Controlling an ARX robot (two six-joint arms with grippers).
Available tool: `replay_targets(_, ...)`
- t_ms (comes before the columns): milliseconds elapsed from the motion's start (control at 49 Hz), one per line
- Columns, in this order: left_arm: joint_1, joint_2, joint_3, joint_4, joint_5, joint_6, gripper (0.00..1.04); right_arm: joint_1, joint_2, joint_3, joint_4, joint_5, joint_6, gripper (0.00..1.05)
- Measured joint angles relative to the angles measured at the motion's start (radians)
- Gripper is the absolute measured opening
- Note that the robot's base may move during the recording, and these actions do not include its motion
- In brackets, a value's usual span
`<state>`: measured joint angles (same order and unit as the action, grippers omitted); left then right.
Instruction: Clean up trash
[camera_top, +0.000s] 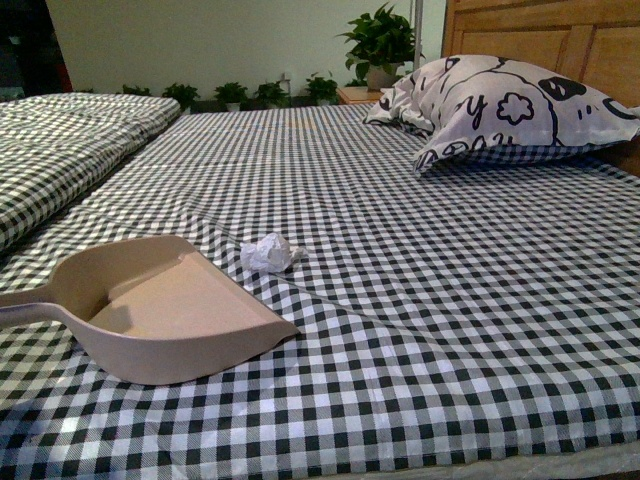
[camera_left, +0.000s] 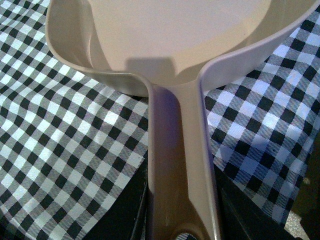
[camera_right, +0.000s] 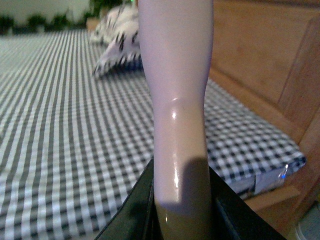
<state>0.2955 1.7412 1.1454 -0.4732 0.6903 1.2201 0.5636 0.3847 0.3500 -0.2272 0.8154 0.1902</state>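
The trash, a small crumpled ball of white paper, lies on the black-and-white checked bed sheet, just beyond the far corner of the beige dustpan. The dustpan rests on the sheet at the front left, empty, its mouth facing right. In the left wrist view my left gripper is shut on the dustpan handle. My right gripper is shut on the pale brush handle, held above the bed near its right edge; the bristles are out of view. Neither arm shows in the front view.
A large white pillow with black cartoon print lies at the far right against the wooden headboard. A folded checked quilt sits at the left. Potted plants line the far wall.
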Motion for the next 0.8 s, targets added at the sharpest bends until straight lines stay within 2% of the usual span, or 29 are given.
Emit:
replay_targets(82, 0.0, 0.0, 0.0, 0.0, 0.0, 0.0, 0.29, -0.053, 0.055, 0.035, -0.139, -0.108, 0.063, 0.21)
replay_targets(143, 0.0, 0.0, 0.0, 0.0, 0.0, 0.0, 0.29, -0.113, 0.099, 0.034, -0.138, -0.19, 0.075, 0.21)
replay_targets(245, 0.0, 0.0, 0.0, 0.0, 0.0, 0.001, 0.29, -0.283, 0.261, 0.061, -0.001, -0.375, 0.074, 0.21)
replay_targets(347, 0.0, 0.0, 0.0, 0.0, 0.0, 0.002, 0.29, -0.351, 0.407, 0.108, 0.119, -0.479, 0.055, 0.21)
replay_targets(571, 0.0, 0.0, 0.0, 0.0, 0.0, 0.002, 0.29, -0.347, 0.746, 0.23, 0.361, -0.61, -0.01, 0.21)
replay_targets(693, 0.0, 0.0, 0.0, 0.0, 0.0, 0.002, 0.29, -0.298, 1.02, 0.342, 0.47, -0.657, -0.066, 0.21)
replay_targets(795, 0.0, 0.0, 0.0, 0.0, 0.0, 0.002, 0.29, -0.248, 1.201, 0.452, 0.507, -0.652, -0.108, 0.21)
